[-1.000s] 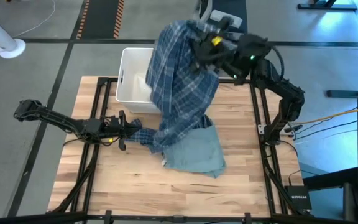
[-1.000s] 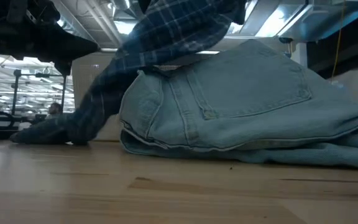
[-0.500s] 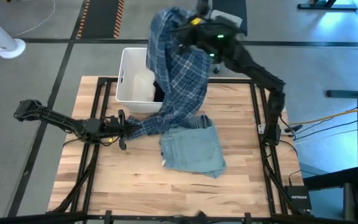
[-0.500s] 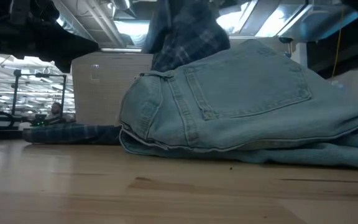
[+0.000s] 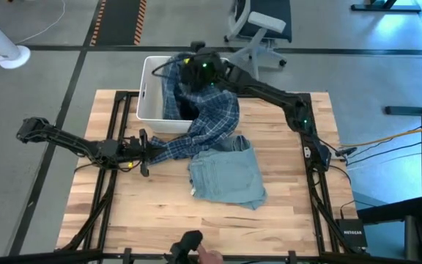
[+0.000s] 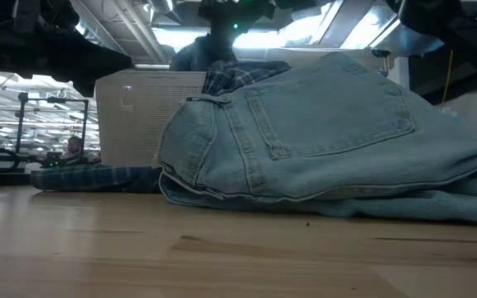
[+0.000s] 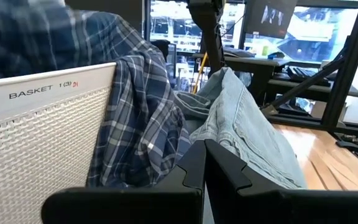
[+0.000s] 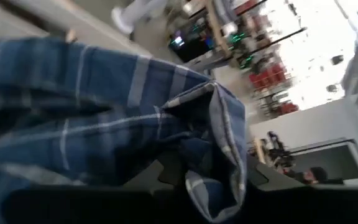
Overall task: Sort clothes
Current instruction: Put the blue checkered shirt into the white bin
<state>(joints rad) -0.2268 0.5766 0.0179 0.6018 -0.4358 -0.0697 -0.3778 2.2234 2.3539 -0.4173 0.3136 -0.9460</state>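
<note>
I have the right hand (image 5: 196, 71) reaching over the white bin (image 5: 150, 88) at the far side of the bench (image 5: 152, 220). The plaid shirt (image 5: 209, 117) hangs from under it, bunched partly inside the bin and draped over the bin's near wall. From there it trails down across the bench to below the left hand (image 5: 154, 151). In the right wrist view plaid cloth lies folded right across that hand's fingers, and I cannot tell whether they are pinching it or letting go.

The left hand is held well above the bench with its fingers pressed together above the shirt's trailing end. It is empty, and that end lies on the bench. The denim piece (image 5: 227, 176) lies folded on the bench, just beside the shirt's lower edge and touching it.

Handling assessment: the shirt is soft, light and limp. It will sag and drag wherever it is not supported, and the trailing end could pull the bulk back out of the bin. I would take hold of the trailing end near the left hand to lift it in. The denim looks thicker and heavier. I would grip a folded edge or the waistband, visible in the low view.
</note>
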